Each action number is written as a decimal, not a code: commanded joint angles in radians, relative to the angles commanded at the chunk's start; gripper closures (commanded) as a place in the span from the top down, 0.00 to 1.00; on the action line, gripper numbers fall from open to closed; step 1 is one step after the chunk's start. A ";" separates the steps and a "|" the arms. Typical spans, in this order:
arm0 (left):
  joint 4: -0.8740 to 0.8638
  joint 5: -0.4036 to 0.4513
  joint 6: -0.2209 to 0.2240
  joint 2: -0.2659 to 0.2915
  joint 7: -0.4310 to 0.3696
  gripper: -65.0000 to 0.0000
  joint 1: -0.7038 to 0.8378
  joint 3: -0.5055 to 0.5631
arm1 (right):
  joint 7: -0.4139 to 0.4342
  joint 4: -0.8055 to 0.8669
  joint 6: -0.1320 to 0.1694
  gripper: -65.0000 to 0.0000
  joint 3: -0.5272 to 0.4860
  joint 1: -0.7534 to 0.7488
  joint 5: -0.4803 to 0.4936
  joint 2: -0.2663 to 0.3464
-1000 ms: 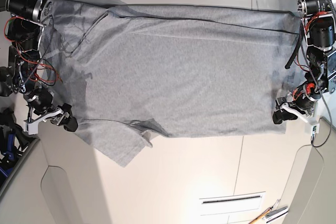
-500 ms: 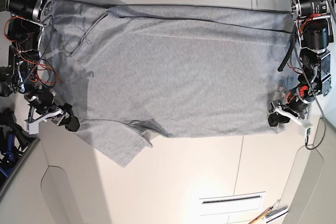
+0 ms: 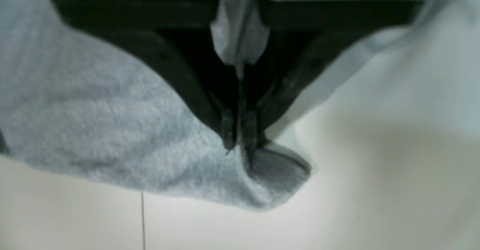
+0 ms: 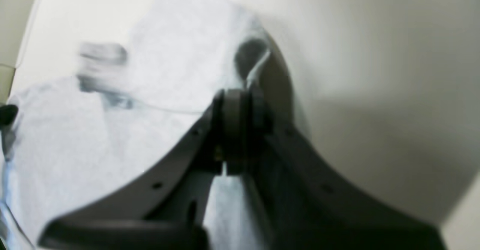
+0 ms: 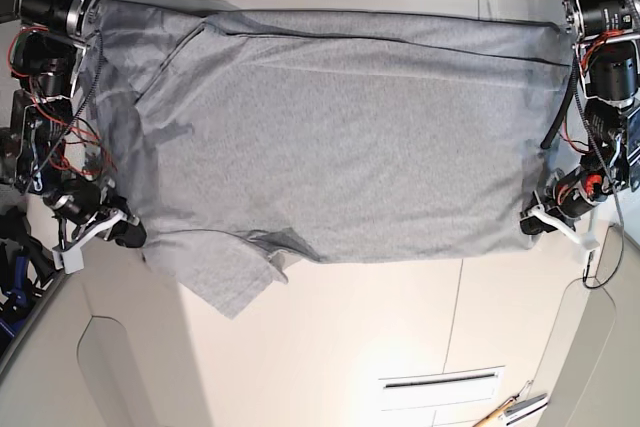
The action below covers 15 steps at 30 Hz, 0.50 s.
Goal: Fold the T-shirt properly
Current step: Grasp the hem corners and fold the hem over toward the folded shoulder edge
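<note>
Light heather-grey cotton T-shirt (image 5: 340, 137) was spread flat across the pale table (image 5: 400, 337), plain side up. One near corner was pinched in the closed jaws of the left gripper (image 3: 239, 135); the opposite corner was clamped by the right gripper (image 4: 234, 107).

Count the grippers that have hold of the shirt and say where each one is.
2. The left gripper pinches the T-shirt at its near corner on the base view's right; the right gripper pinches the edge on that view's left, beside the sleeve.
</note>
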 joint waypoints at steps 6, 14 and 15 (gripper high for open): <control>0.098 -0.063 0.000 -0.061 0.121 0.00 0.010 0.000 | -0.130 0.136 0.000 0.00 0.000 -0.026 0.127 0.045; 0.233 -0.226 0.000 -0.144 0.299 0.00 0.110 0.000 | -0.159 0.255 0.000 0.00 0.000 -0.166 0.216 0.113; 0.269 -0.234 0.000 -0.160 0.301 0.00 0.146 0.000 | -0.158 0.271 0.000 0.00 0.001 -0.188 0.216 0.119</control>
